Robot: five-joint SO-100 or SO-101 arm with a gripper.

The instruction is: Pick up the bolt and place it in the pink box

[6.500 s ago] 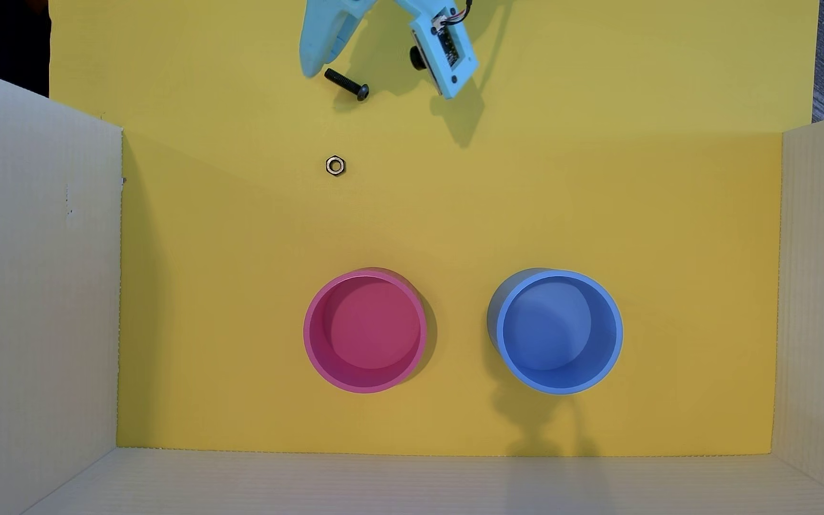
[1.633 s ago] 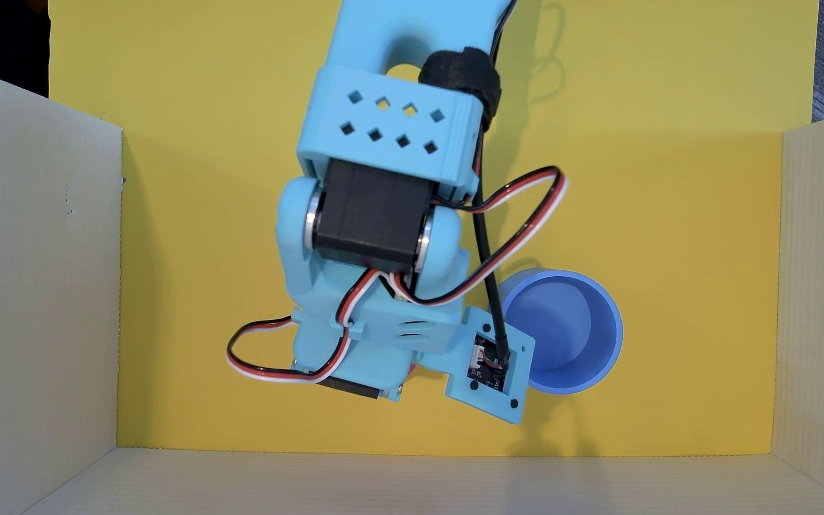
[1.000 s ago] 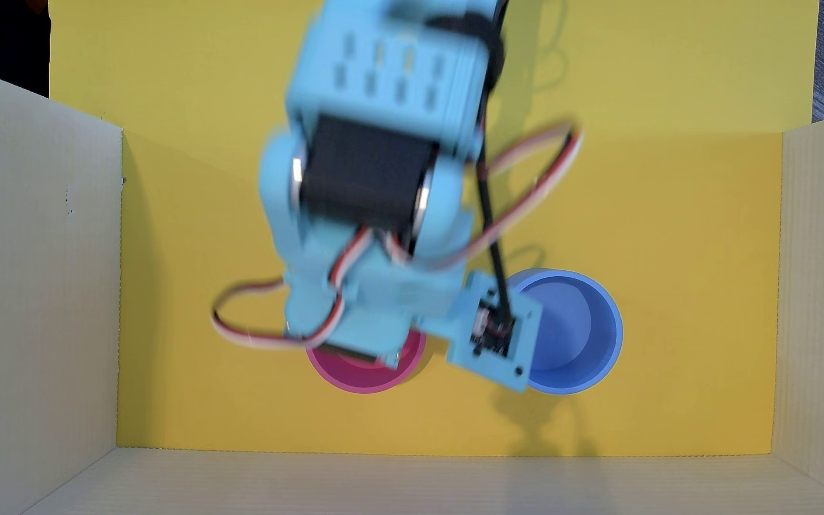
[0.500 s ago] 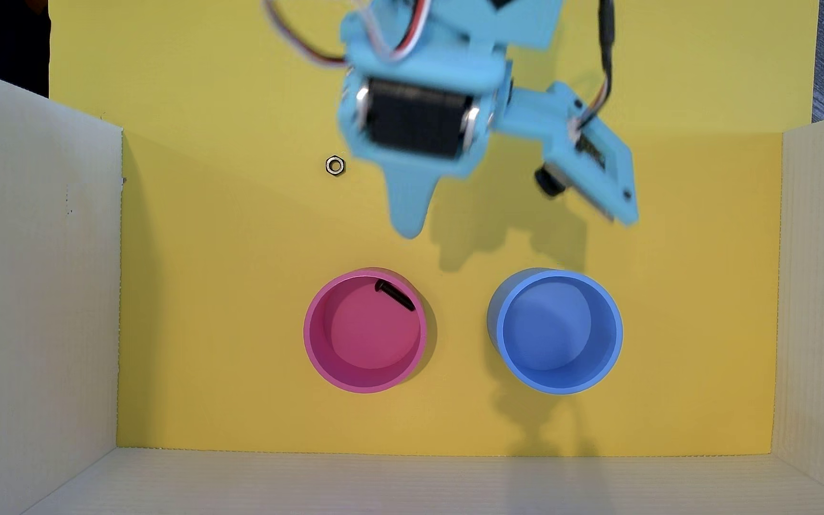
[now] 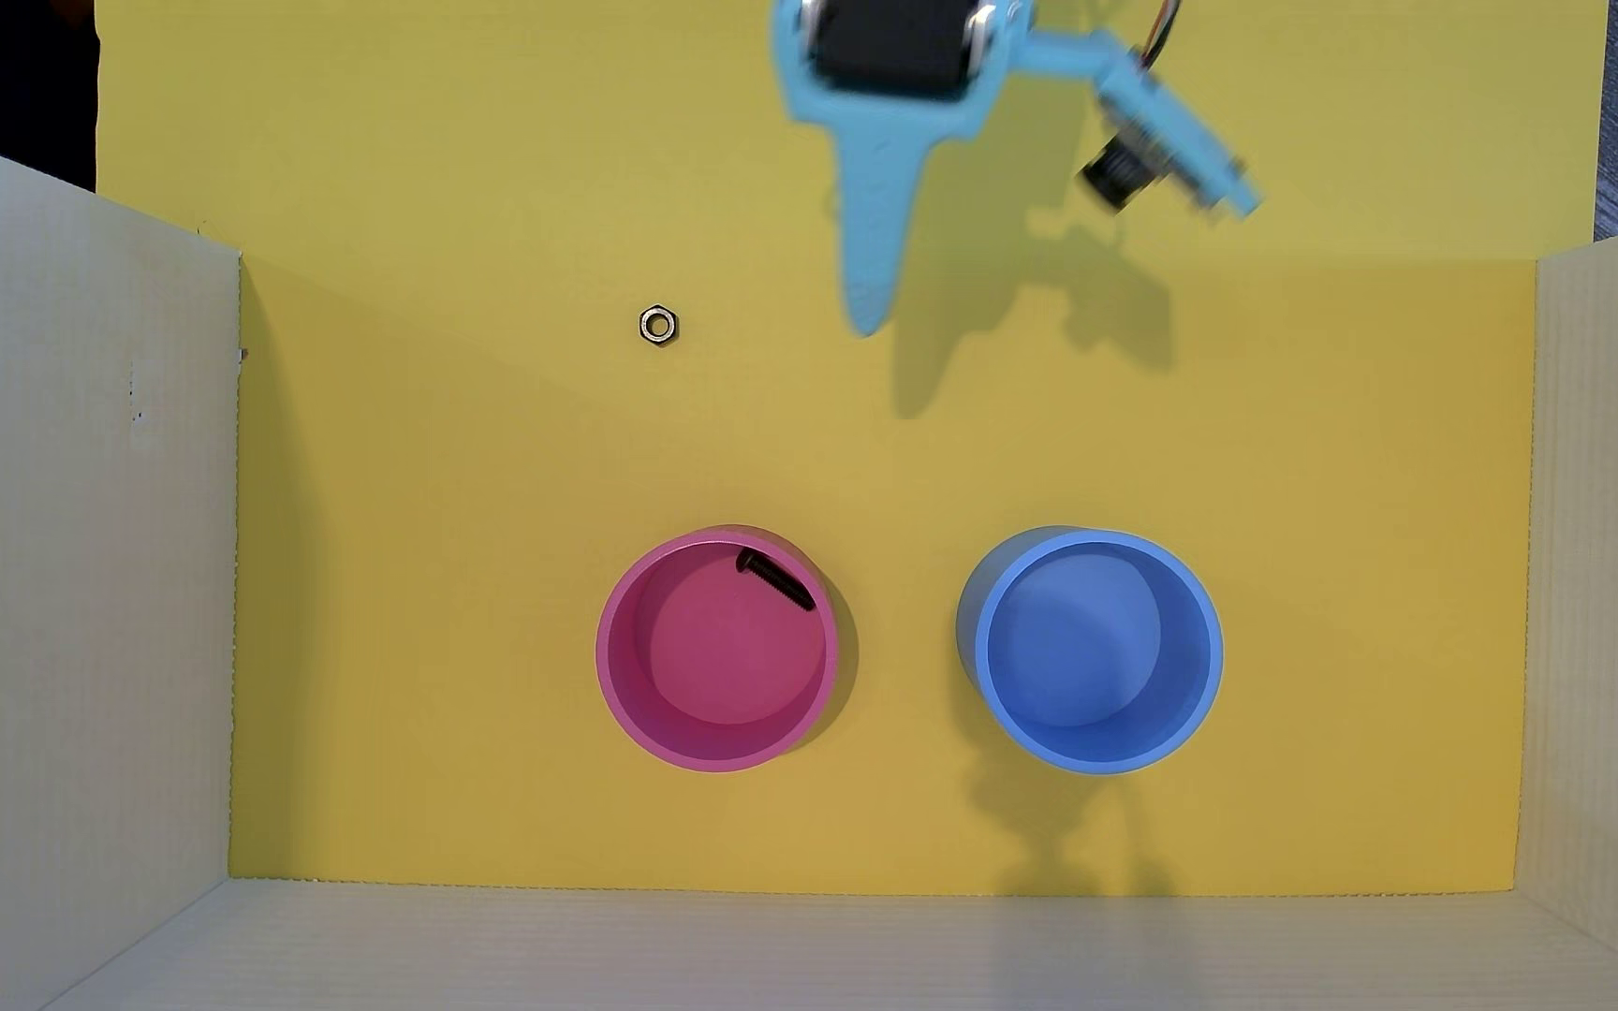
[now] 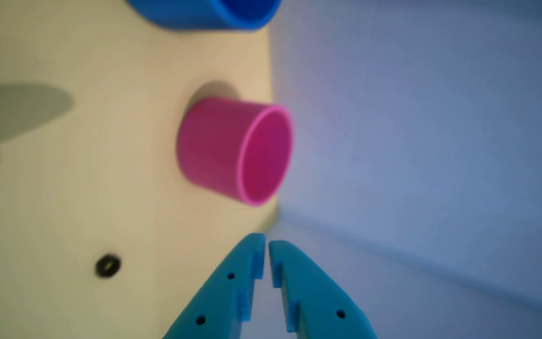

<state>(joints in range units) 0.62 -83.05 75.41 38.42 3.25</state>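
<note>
Nut: small silvery hex nut (image 5: 657, 325) lay loose on the yellow floor, upper left in the overhead view.
Container: round pink plastic box (image 5: 612, 671) stood upright, lower centre.
Bolt: small black threaded bolt (image 5: 775, 578) lay inside the pink box, against its upper wall.
Gripper: light-blue two-finger gripper (image 6: 267, 248) was closed and empty, well apart from the box.
Neighbour: round blue plastic container (image 5: 1214, 651), apparently empty.
Risk: judged slight; a careless arm sweep could topple the box.

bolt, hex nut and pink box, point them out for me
bolt (image 5: 775, 578), overhead view, middle of its black shank.
hex nut (image 5: 658, 326), overhead view, on its metal ring.
pink box (image 6: 214, 146), wrist view, on its outer wall.
</note>
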